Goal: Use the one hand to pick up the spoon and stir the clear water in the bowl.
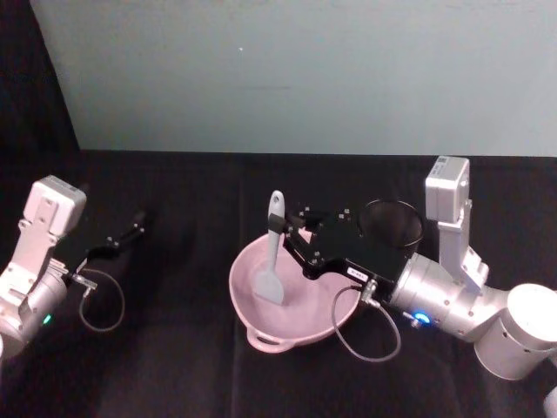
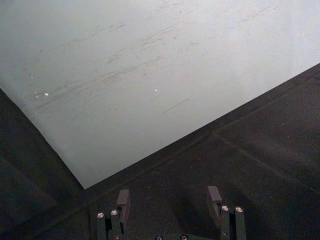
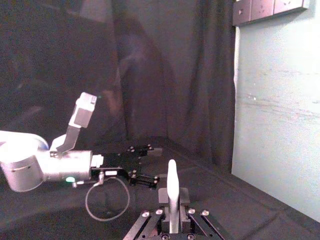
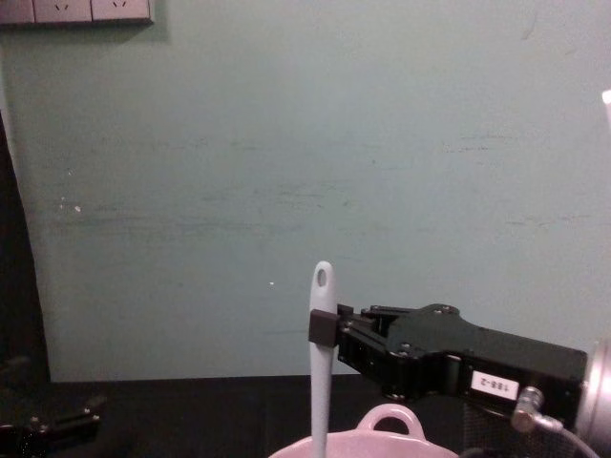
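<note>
The pale pink bowl (image 1: 242,294) sits mid-table, its loop handle (image 4: 390,417) toward me. A white spoon (image 1: 275,251) stands nearly upright in it, blade down inside the bowl and holed handle end up. My right gripper (image 1: 284,233) reaches in from the right and is shut on the upper part of the spoon's handle (image 4: 322,358). The right wrist view shows the spoon (image 3: 172,187) clamped between the fingers. My left gripper (image 1: 139,223) rests parked at the far left, well away from the bowl, open and holding nothing (image 2: 169,197).
A black wire-mesh cup (image 1: 392,225) stands just behind the right gripper's body, right of the bowl. The table is covered in black cloth (image 1: 174,348), with a pale green wall (image 1: 305,70) behind. A cable loop (image 1: 365,340) hangs from the right wrist near the bowl's rim.
</note>
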Tool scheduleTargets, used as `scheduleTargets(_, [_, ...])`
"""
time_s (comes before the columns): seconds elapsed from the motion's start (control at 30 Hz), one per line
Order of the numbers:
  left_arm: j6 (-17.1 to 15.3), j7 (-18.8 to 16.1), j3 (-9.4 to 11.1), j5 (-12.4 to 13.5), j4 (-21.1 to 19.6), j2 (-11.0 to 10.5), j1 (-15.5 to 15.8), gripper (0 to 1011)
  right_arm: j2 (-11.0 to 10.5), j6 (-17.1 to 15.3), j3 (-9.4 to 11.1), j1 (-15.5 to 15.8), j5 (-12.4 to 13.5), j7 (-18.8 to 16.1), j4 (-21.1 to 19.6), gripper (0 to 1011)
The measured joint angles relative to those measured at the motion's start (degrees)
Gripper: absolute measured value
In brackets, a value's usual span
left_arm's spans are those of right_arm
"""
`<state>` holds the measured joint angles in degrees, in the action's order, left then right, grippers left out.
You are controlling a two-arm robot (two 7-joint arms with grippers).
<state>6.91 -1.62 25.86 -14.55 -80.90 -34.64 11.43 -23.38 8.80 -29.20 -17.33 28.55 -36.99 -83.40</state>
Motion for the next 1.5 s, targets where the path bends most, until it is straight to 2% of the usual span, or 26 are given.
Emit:
scheduleTargets(0.33, [0.0,0.0,0.0,0.0,0.0,0.0,0.0,1005,2.9,0.7,0.2,-2.8,1.2,0.0,5.8,118])
scheduleTargets(0.63, [0.0,0.0,0.0,0.0,0.0,0.0,0.0,1005,2.7,1.5,2.5,-3.1,0.9,2.4,7.9,119])
scheduleTargets(0.77, [0.0,0.0,0.0,0.0,0.0,0.0,0.0,1005,1.8,1.7,3.8,-2.4,0.4,3.2,7.0,119])
scheduleTargets(1.0, [0.0,0.0,0.0,0.0,0.0,0.0,0.0,1005,0.3,1.6,4.7,-1.0,-0.6,3.5,4.7,119])
scheduleTargets(1.2, [0.0,0.0,0.0,0.0,0.0,0.0,0.0,1005,-0.7,1.1,4.6,0.2,-1.3,3.4,2.2,119])
scheduleTargets(1.5, [0.0,0.0,0.0,0.0,0.0,0.0,0.0,1005,-1.3,0.1,3.0,2.0,-1.4,1.7,-1.0,119])
